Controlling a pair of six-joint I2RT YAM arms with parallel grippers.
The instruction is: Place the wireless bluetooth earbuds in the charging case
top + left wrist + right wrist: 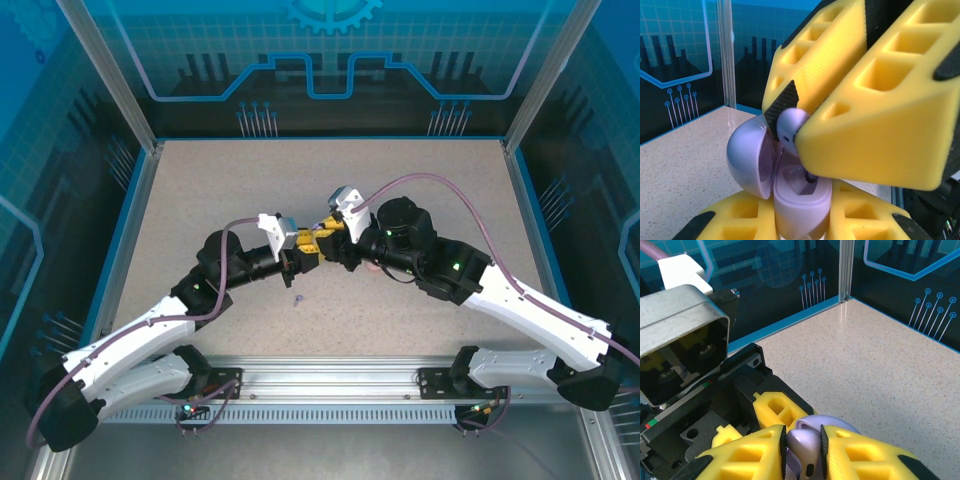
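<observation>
Hovering over the open well of the round lilac plastic charging case [800,200], the small lilac stemmed earbud [789,126] is not yet seated. The right gripper [804,447] pinches it, and the left gripper [802,227] is clamped on the case's base. A second lilac bud [297,299] lies on the speckled tabletop [420,190] (likely next). The glass walls [900,285] stand well apart, but the raised lid [747,155] crowds the right fingers.

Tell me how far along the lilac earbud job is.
Done: lilac case open, clamped in the left pincer. In hand: right pincer grips a lilac earbud, stem entering the case, not yet seated. Left: seat it, then fetch the small lilac piece, likely its twin, on the table.
</observation>
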